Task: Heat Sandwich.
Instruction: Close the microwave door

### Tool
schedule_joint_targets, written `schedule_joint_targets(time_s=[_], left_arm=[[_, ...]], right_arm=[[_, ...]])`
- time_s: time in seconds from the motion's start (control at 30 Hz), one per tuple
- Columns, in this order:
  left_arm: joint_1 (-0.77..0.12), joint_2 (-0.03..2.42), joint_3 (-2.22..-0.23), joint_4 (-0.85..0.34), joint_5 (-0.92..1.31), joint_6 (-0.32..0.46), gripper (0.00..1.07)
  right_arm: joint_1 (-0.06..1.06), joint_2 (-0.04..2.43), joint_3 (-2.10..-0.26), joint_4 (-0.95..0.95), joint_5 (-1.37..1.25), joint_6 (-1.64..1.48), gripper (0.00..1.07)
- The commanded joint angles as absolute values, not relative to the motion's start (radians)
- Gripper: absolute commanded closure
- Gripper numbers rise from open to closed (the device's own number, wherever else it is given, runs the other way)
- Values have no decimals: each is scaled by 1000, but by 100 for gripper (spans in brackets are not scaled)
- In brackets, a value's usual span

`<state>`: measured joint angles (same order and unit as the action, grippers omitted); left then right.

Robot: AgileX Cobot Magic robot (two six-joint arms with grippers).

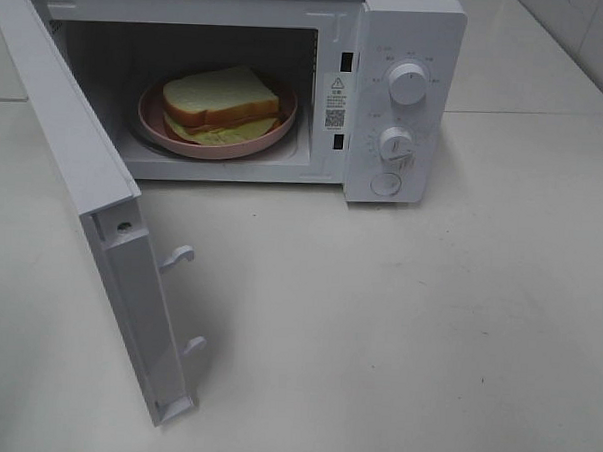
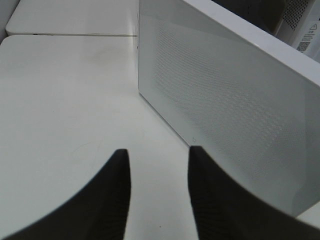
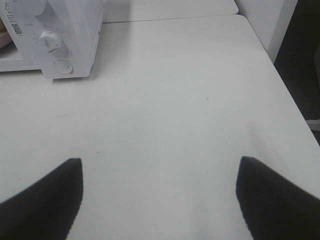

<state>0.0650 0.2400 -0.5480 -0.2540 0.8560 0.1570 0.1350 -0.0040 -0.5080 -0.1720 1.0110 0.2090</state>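
The sandwich (image 1: 220,98), white bread with tan crust, red filling and a yellowish-green layer, lies on a round pink plate (image 1: 283,122) inside the open white microwave (image 1: 409,51). Its door (image 1: 79,166) is swung wide open to the left. Neither gripper shows in the exterior high view. My left gripper (image 2: 158,151) is open and empty, low over the table beside the door's outer face (image 2: 225,110). My right gripper (image 3: 159,160) is wide open and empty over the table, well away from the microwave's control panel (image 3: 55,45).
Two knobs (image 1: 408,83) (image 1: 396,143) and a round button (image 1: 385,185) sit on the panel. Door latch hooks (image 1: 178,256) stick out of the door's inner edge. The white table (image 1: 427,322) spreads in front and to the right; its edge (image 3: 287,90) shows in the right wrist view.
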Motion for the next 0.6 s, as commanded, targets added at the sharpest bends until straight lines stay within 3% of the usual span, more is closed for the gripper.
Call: schedule_joint_targets(time_s=[0.03, 0.1, 0.13, 0.3, 0.6], left_arm=[[70, 294, -553, -258, 805, 159, 91], [70, 315, -553, -255, 793, 159, 96], [70, 350, -553, -255, 766, 159, 106], [70, 418, -532, -255, 627, 173, 107], [70, 513, -406, -288, 263, 297, 107]], right_arm=[[131, -31, -505, -173, 1005, 210, 31], [131, -31, -505, -173, 1005, 210, 31], [131, -31, -505, -173, 1005, 210, 31], [131, -31, -505, -173, 1005, 214, 31], [131, -31, -505, -173, 1005, 214, 31]])
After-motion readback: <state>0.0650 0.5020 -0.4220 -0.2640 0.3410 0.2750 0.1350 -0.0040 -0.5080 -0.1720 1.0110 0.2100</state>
